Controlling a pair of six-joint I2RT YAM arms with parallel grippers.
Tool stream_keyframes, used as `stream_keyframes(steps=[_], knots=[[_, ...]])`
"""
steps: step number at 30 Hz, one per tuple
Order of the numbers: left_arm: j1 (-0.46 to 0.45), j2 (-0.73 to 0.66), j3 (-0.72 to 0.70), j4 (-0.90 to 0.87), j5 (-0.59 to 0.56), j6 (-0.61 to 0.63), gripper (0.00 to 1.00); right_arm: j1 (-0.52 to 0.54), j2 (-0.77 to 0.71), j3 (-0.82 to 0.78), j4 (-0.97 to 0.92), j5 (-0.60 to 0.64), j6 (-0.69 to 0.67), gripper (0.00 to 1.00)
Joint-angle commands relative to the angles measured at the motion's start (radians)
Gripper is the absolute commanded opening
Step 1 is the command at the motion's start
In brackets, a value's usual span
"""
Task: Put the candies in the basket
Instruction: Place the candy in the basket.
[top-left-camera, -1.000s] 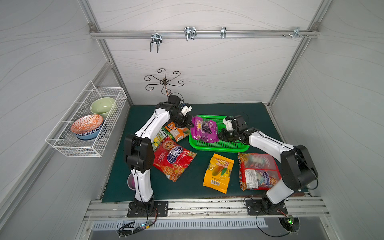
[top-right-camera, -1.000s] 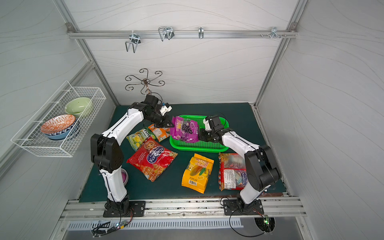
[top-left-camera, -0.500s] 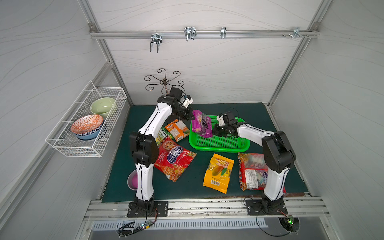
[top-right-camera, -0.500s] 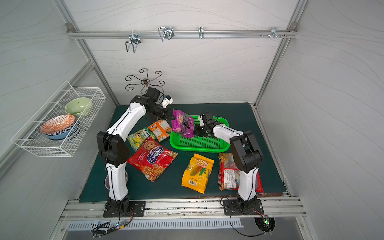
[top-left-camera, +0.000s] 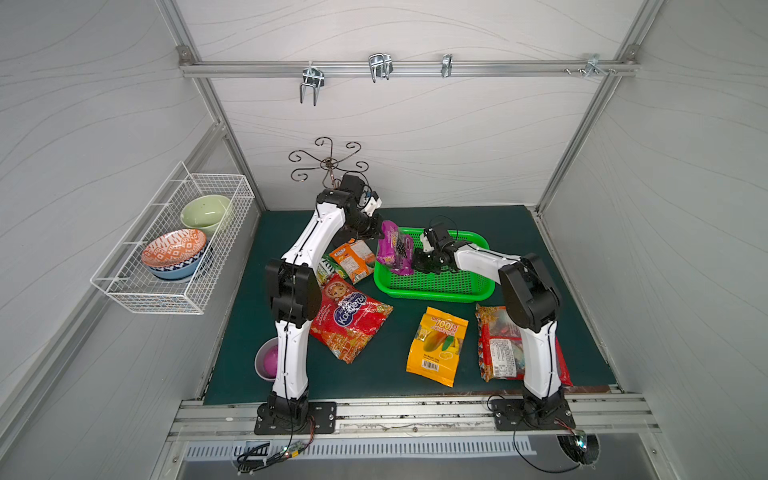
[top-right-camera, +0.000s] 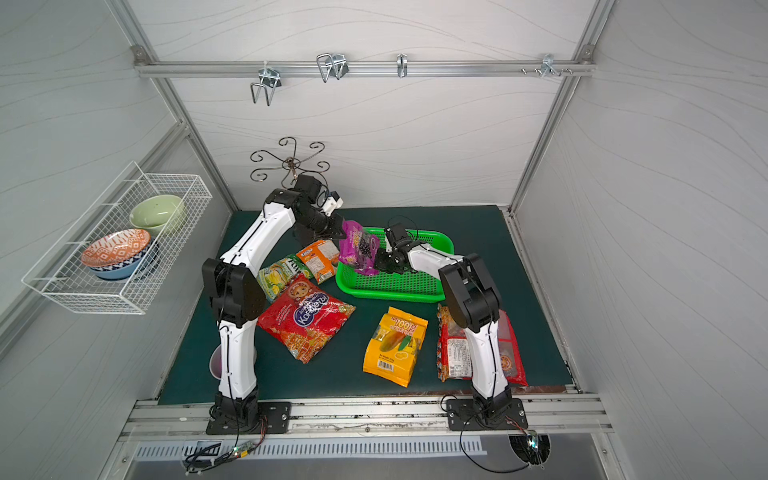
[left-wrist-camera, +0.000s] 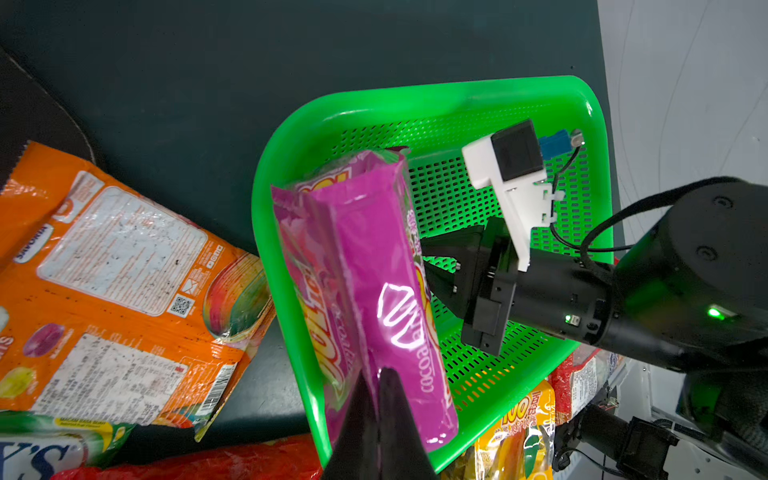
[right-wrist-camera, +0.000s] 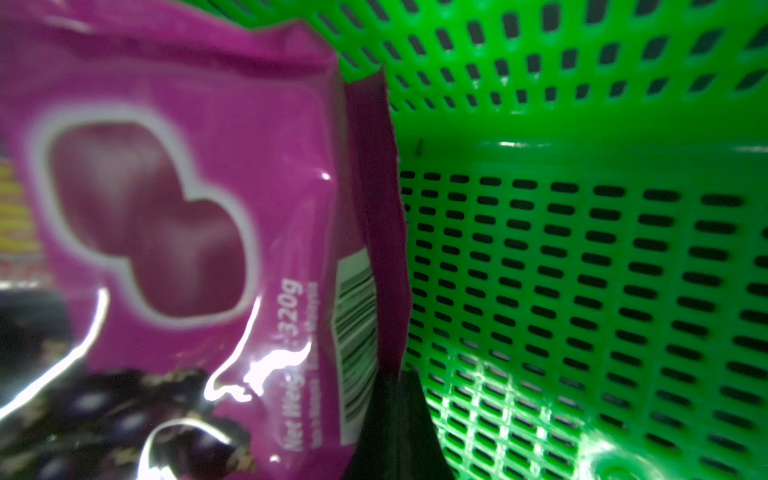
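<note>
Nearest, at the lower middle of a top view, the yellow mango bag (top-left-camera: 438, 345) lies flat on the dark green surface (top-left-camera: 386, 374). Just right of it a large red bag (top-left-camera: 496, 353) lies partly under the right arm (top-left-camera: 536, 345), and a second large red bag (top-left-camera: 351, 322) lies left of centre, beside the left arm (top-left-camera: 291, 286). Farther back, the small green-yellow bag (top-right-camera: 282, 274) and the small orange bag (top-left-camera: 351, 259) lie side by side just left of the green basket (top-left-camera: 440, 289). The purple grape bag (top-left-camera: 395, 249) stands tilted on edge over the basket's left end, not lying flat in it; whether it touches the mesh floor I cannot tell. The left jaws are closed on its upper far corner, and the right jaws are closed on its lower side seam, inside the basket. At far left a white wire basket (top-left-camera: 174, 249) on the wall holds bowls.
</note>
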Motion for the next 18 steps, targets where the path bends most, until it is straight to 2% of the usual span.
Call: stream_keyframes(steps=[1, 3, 8, 12, 15, 18], knots=[[0.024, 0.019, 0.067, 0.060, 0.000, -0.029, 0.00, 0.012, 0.025, 0.018, -0.057, 0.002, 0.006, 0.15], [0.024, 0.024, 0.066, 0.064, 0.015, -0.042, 0.00, 0.010, 0.000, 0.013, -0.070, 0.023, -0.012, 0.27], [0.023, 0.053, 0.071, 0.071, 0.023, -0.068, 0.00, -0.001, -0.067, 0.000, -0.097, 0.063, -0.064, 0.39], [0.024, 0.073, 0.089, 0.054, -0.019, -0.064, 0.01, -0.032, -0.117, -0.011, -0.124, 0.060, -0.094, 0.40], [0.024, 0.076, 0.093, 0.056, -0.010, -0.068, 0.13, -0.053, -0.152, -0.022, -0.127, 0.051, -0.105, 0.40], [0.025, 0.073, 0.105, 0.050, -0.002, -0.068, 0.15, -0.066, -0.184, -0.033, -0.124, 0.034, -0.121, 0.41]])
